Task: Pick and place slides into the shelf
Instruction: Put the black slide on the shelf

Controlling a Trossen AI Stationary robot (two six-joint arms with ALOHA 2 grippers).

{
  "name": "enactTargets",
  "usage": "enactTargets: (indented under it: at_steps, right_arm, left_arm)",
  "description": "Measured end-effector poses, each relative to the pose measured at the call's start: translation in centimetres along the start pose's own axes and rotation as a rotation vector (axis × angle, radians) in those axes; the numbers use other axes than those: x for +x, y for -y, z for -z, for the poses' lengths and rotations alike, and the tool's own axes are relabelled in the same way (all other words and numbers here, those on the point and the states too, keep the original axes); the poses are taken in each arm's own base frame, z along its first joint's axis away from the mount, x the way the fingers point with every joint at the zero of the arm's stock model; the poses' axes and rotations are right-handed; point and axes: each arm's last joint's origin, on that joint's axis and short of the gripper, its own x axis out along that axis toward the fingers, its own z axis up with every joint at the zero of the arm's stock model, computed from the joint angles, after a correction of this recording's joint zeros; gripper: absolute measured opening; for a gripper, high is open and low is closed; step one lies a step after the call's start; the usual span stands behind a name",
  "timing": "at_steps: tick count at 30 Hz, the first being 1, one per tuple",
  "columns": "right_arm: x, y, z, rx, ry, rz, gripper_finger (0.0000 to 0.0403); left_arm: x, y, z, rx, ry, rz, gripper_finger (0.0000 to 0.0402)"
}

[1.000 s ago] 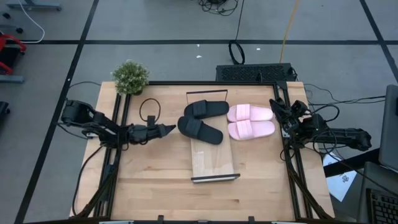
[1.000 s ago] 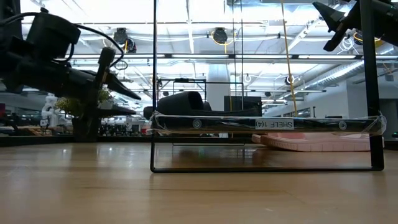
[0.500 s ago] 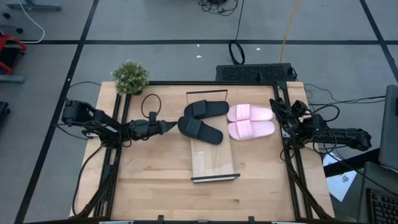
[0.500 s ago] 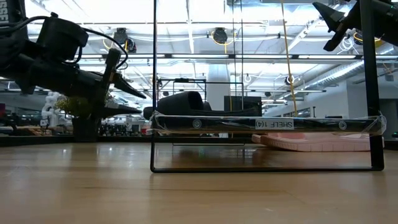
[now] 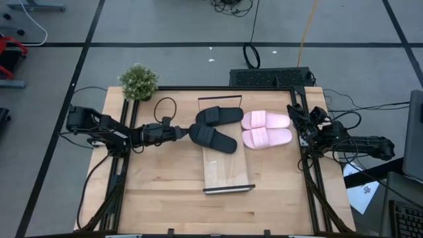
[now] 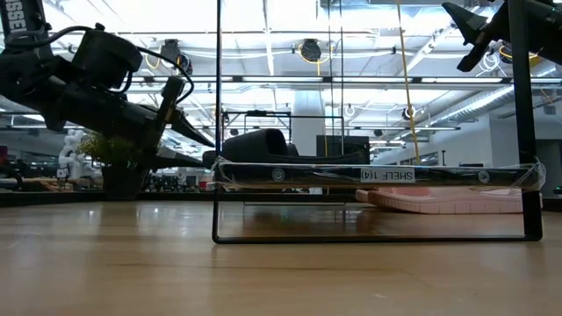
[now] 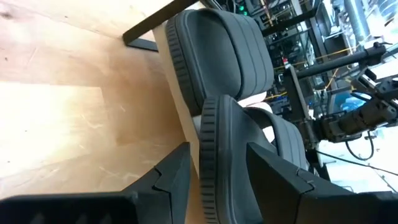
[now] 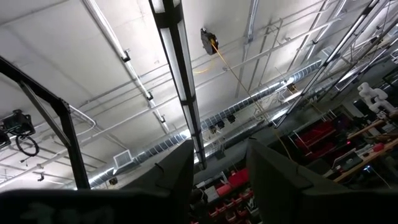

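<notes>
Your left gripper (image 5: 183, 131) has advanced, jaws apart, to the nearer black slide (image 5: 213, 139); both black slides lie on the shelf (image 5: 228, 173), the pink pair beside it.

Two black slides (image 5: 213, 138) lie overlapping on the shelf (image 5: 228, 173), the nearer one's toe between the left gripper's (image 5: 186, 131) open fingers; two pink slides (image 5: 267, 137) lie beyond.

High view: overhead, straight down, far, covers whole table (image 5: 165, 198) and both arms.
Low view: tabletop height, level, close behind shelf (image 6: 378, 175), room beyond.
Left wrist view: close on black slides (image 7: 217, 81), also seen from overhead.
Right wrist view: tilted up at ceiling (image 8: 112, 74), shares ceiling lights with low view.
</notes>
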Motion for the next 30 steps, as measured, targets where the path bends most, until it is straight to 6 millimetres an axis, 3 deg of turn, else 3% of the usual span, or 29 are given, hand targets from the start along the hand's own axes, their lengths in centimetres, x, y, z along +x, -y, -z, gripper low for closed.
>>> enactTargets:
  at_steps: [9, 20, 23, 27, 30]
  right_arm:
    - [0.0, 0.1, -0.1, -0.044, 0.024, 0.046, 0.0137]
    - [0.0, 0.1, -0.1, -0.044, 0.023, 0.046, 0.0137]
    - [0.0, 0.1, -0.1, -0.045, 0.023, 0.046, 0.0137]
    - [0.0, 0.1, -0.1, -0.045, 0.023, 0.046, 0.0137]
    - [0.0, 0.1, -0.1, -0.044, 0.023, 0.046, 0.0137]
  left_arm:
    - [0.1, 0.0, 0.1, 0.002, -0.025, -0.003, 0.015]
    - [1.8, 0.9, -0.1, 0.053, -0.113, -0.09, 0.0145]
    - [1.9, 1.2, -0.3, 0.048, -0.103, -0.071, 0.0112]
    - [1.9, 1.8, -0.6, 0.038, -0.073, -0.007, 0.0027]
    - [1.9, 2.5, -0.7, -0.001, -0.038, 0.06, 0.0021]
